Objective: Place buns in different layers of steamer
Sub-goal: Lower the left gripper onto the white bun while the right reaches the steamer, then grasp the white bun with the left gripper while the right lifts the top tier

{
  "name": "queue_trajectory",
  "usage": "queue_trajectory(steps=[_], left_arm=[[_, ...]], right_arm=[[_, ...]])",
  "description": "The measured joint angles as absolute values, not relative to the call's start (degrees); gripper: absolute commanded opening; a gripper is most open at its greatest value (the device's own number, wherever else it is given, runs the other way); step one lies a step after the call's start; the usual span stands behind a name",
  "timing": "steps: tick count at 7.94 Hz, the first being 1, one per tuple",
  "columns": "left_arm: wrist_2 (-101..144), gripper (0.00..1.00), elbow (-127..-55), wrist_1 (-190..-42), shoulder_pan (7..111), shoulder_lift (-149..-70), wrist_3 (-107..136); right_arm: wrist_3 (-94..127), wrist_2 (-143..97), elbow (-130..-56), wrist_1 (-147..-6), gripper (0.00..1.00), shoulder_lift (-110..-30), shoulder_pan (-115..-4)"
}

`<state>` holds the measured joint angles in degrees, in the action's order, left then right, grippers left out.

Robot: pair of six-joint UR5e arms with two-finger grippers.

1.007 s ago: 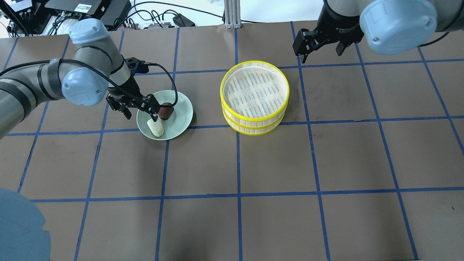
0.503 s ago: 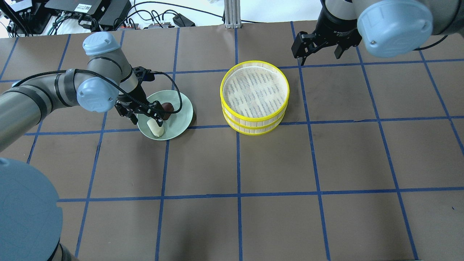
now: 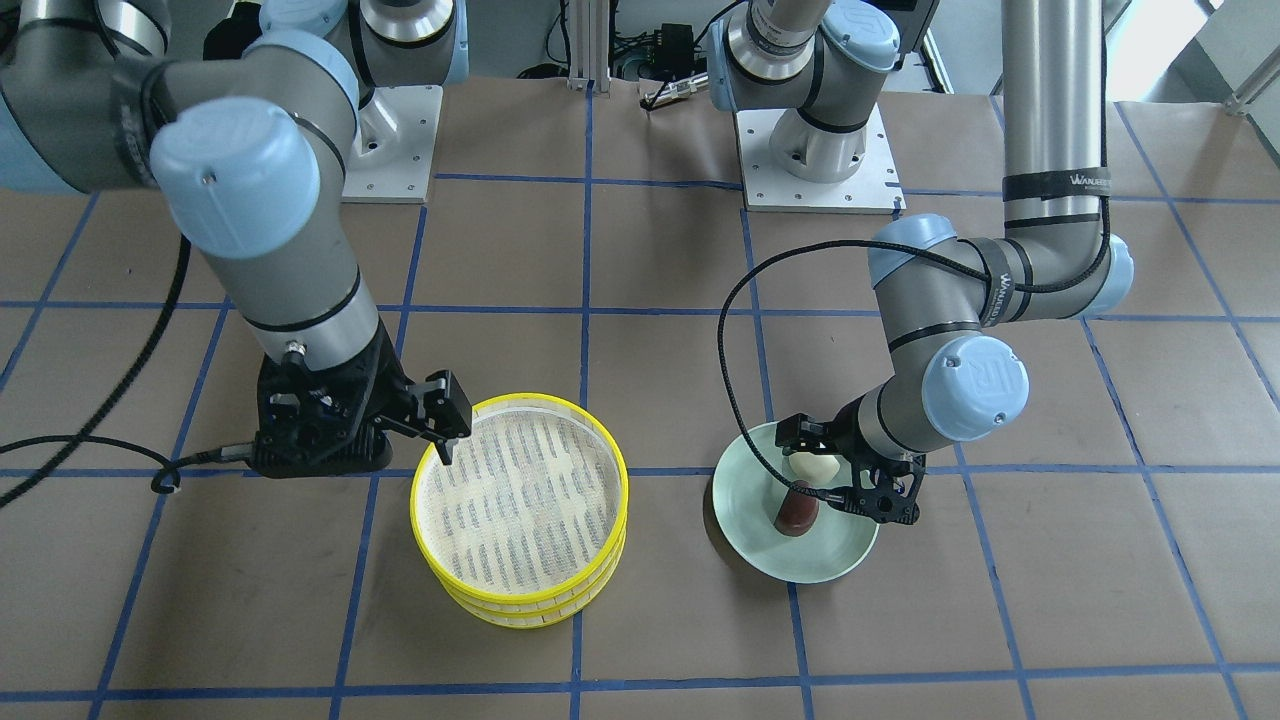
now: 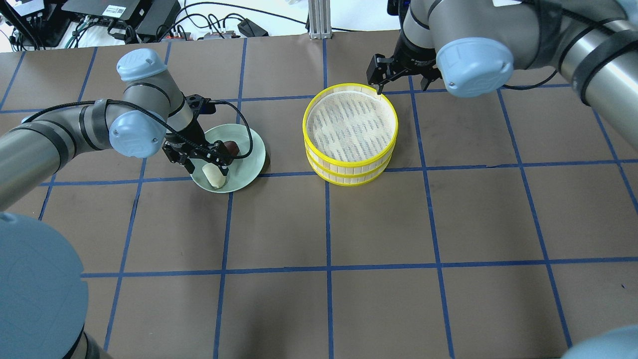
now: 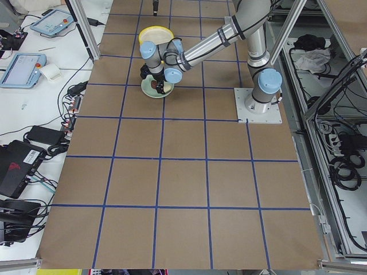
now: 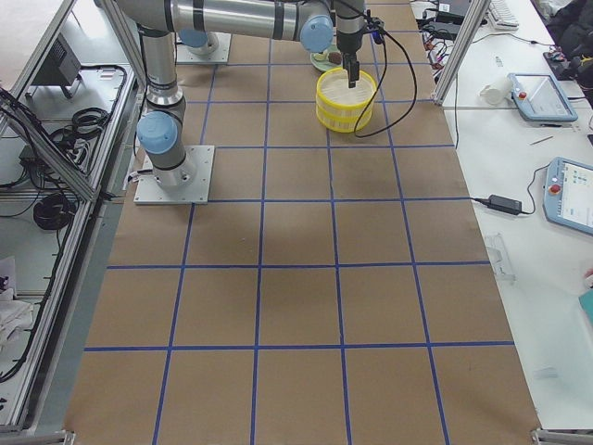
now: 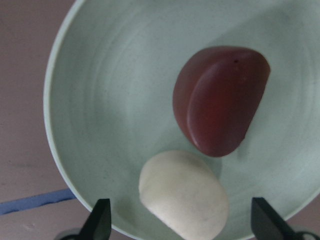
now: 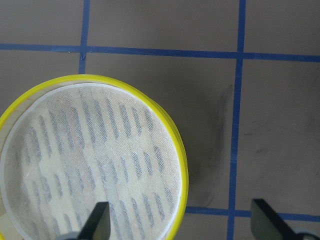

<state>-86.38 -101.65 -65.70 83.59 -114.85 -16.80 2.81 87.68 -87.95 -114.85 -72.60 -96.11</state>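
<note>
Left wrist-mounted view: cream bun (image 7: pixel 183 195) partly out of frame, left hand (image 7: pixel 182 221) spread.

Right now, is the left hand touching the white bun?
Apart. The left wrist view shows the open left hand straddling the white bun, with bare plate visible between each fingertip and it.

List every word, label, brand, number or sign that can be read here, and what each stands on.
"WANJEER", as best it reads: black strap on the left arm.
"UR": blue joint cap on the left arm.
White label on the black box behind the table: too small to read.
Lettering on the right arm's wrist: blurred.
Plate, white bun, brown bun, steamer trays: no text.
</note>
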Motion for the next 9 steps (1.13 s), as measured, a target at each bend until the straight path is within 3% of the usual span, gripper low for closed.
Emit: queue_trajectory(steps=[5, 9], left_arm=[[-86.12, 0.96, -101.08, -64.55, 83.67, -114.96, -17.22], [-86.06, 0.98, -101.29, -62.56, 83.77, -115.66, -20.47]], right_arm=[[6.01, 87.97, -88.67, -119.98, 1.00, -65.02, -96.68], [5.82, 89.37, -90.20, -122.32, 0.64, -63.73, -96.68]])
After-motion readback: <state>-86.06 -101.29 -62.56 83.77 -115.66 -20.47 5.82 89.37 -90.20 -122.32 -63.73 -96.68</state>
